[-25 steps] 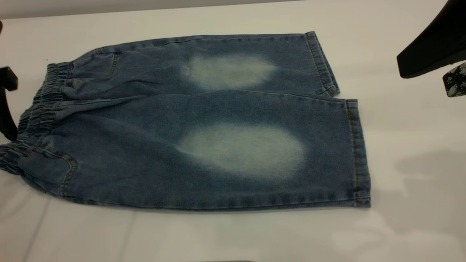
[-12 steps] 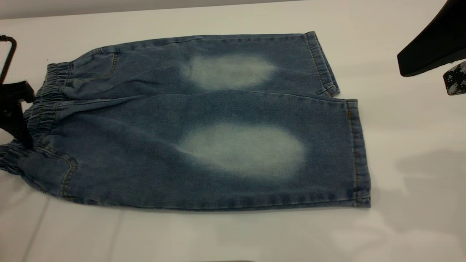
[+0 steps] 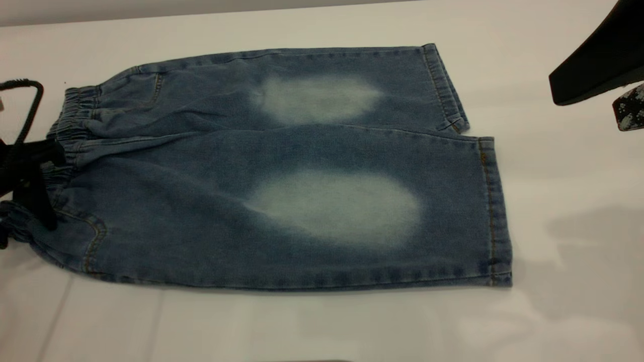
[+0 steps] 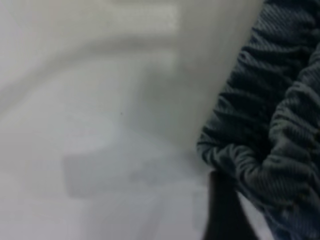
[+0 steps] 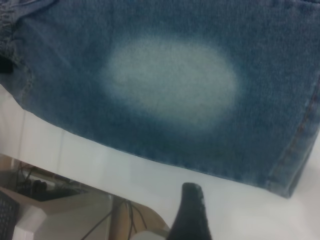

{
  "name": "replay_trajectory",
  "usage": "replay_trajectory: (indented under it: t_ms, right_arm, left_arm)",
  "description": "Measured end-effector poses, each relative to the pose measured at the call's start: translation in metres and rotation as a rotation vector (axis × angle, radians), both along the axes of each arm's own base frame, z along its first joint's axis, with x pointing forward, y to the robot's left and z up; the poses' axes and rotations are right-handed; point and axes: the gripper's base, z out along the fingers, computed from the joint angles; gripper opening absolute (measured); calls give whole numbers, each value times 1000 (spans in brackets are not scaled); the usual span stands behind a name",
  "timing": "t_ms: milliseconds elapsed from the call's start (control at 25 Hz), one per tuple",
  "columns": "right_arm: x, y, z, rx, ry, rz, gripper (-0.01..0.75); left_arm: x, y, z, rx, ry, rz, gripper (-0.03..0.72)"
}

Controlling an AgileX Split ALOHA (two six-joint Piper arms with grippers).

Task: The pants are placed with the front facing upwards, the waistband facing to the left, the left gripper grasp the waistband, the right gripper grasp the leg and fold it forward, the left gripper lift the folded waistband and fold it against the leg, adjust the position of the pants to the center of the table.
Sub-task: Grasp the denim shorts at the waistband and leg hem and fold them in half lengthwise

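Denim pants lie flat, spread across the white table, waistband toward its left edge. Over that gathered band sits the left gripper, cable looping above; whether its jaws are clenched cannot be told. Right gripper hangs off the hems (grip likewise unreadable).

The left gripper sits at the far left edge of the exterior frame, at mid-height, its black fingers pointing down and its braided cable looping up above it; in the left wrist view only one dark finger shows at the lower edge. The right gripper hangs at the upper right corner of the exterior frame, raised and cut off by the edge. In the right wrist view a single black fingertip rises from the bottom centre.
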Motion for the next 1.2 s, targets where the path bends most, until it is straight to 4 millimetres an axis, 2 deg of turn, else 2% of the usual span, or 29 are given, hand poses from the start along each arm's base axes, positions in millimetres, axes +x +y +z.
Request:
replay_trajectory:
  t_ms: [200, 280, 440, 640, 920, 1200]
  right_arm:
    - [0, 0, 0, 1, 1, 2, 512]
    - [-2, 0, -3, 5, 14, -2, 512]
    - [-18, -1, -21, 11, 98, -18, 512]
    - [-32, -1, -46, 44, 218, -66, 512]
    - [-21, 4, -77, 99, 309, -90, 512]
    - [-10, 13, -117, 210, 419, -87, 512]
  left_arm:
    - [1, 0, -1, 11, -1, -59, 118]
    - [3, 0, 0, 16, 2, -91, 62]
    - [14, -5, 7, 18, 29, -177, 53]
    - [32, -24, 23, 21, 4, -268, 53]
    - [40, -49, 59, 33, -100, -364, 52]
    - [37, -57, 73, 33, -118, -394, 52]
